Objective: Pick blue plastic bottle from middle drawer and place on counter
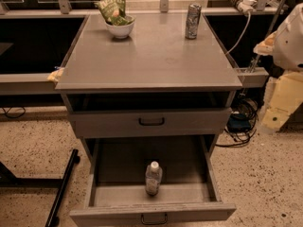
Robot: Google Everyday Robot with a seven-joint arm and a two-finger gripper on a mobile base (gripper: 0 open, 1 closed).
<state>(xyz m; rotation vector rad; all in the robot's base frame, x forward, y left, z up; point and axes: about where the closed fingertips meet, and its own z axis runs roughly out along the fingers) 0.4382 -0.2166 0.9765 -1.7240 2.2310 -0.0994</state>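
The blue plastic bottle [153,178] is clear with a white cap. It stands upright in the pulled-out middle drawer [189,211], near the front centre of its tray. The drawer's black bar handle [154,218] is at the bottom edge of the view. The counter [151,60] is the broad grey top of the cabinet above. Only white and cream parts of my arm [289,39] show at the right edge, level with the counter. The gripper itself is partly in view.
A white bowl [120,29] with a green snack bag [112,8] and a tall metal can [192,21] stand at the back of the counter. A shut grey drawer front [151,122] sits above the open drawer. Cables [239,126] lie right, a black stand leg [64,188] left.
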